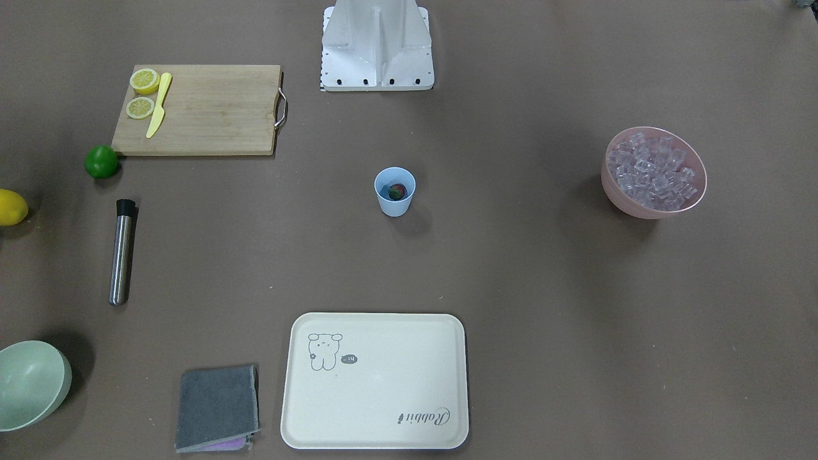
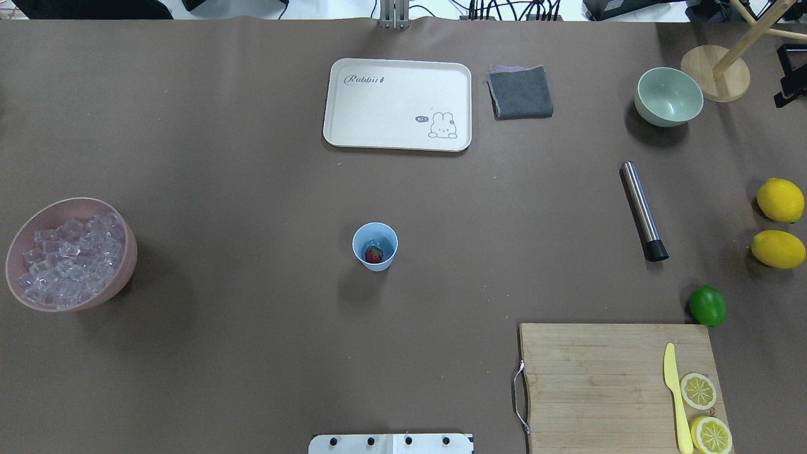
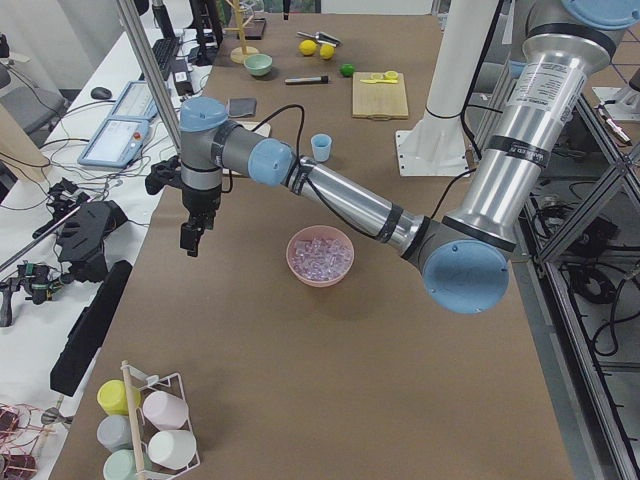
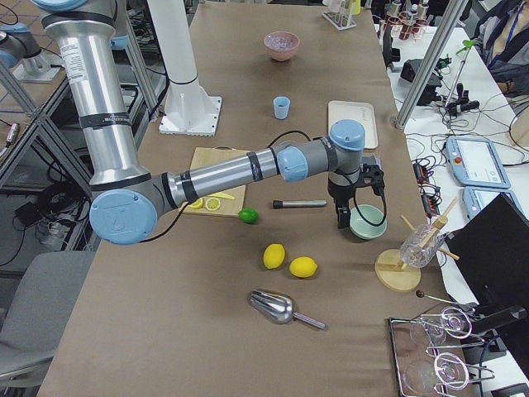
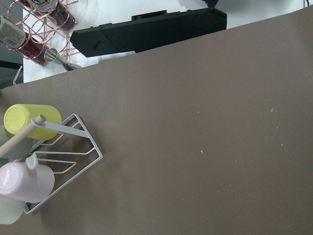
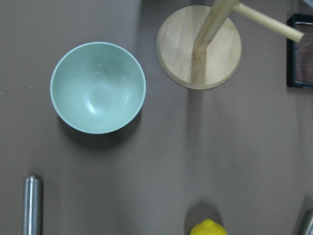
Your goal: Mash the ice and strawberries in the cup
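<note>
The light blue cup [image 1: 394, 199] stands upright mid-table, also in the overhead view [image 2: 382, 263]. A red strawberry [image 1: 397, 190] lies inside it [image 2: 374, 254]. Ice cubes [image 1: 652, 171] fill the pink bowl [image 2: 129, 258] on the robot's left side. A steel muddler [image 2: 643, 211] with a black tip lies on the robot's right side. My left gripper [image 3: 190, 240] hangs beyond the pink bowl near the table's far edge, and I cannot tell whether it is open. My right gripper [image 4: 341, 217] hangs by the pale green bowl [image 4: 367, 222], and it is open.
A wooden cutting board [image 2: 605, 378] holds lemon slices [image 2: 698, 390] and a yellow knife [image 2: 674, 394]. A lime [image 2: 707, 306], two lemons [image 2: 780, 200], a cream tray [image 2: 397, 104], a grey cloth [image 2: 520, 92], a wooden stand [image 6: 199, 46] and a cup rack [image 5: 54, 161] lie around.
</note>
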`<state>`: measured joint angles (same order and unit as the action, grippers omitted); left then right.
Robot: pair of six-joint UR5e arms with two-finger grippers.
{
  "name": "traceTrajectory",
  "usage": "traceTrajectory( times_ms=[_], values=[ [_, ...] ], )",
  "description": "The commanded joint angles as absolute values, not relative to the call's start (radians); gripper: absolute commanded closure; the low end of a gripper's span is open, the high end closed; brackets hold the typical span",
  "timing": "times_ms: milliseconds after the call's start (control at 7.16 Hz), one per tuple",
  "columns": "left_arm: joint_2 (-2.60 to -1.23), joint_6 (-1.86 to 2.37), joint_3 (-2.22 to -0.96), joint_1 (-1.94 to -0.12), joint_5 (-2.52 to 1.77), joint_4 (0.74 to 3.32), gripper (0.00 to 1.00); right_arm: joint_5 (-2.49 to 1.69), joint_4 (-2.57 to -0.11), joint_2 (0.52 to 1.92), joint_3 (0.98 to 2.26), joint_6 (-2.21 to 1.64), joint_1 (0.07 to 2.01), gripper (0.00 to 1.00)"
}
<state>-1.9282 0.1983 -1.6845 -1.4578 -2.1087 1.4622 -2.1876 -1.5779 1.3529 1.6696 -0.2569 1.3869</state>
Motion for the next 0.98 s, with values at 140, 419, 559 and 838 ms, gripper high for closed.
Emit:
traceTrajectory(
  times_ms=[140,419,559,838],
  values=[
    [-1.917,0.231,-1.681,-1.469,-2.126,1.463,0.03,-2.155,-1.614,1.330,1.674,-0.215,1.373,0.00],
    [-1.917,0.232,-1.667,-1.467,-2.129,1.463,0.03,-2.184,-1.617,1.345,1.674,-0.215,1.371,0.00],
    [-1.907,0.232,-1.645,-1.466,-2.131,1.462,0.03,-2.190,-1.605,1.370,1.674,-0.215,1.371,0.00],
    [-1.907,0.224,-1.476,-1.466,-2.129,1.628,0.02,-2.197,-1.605,1.379,1.672,-0.219,1.370,0.00]
  ],
)
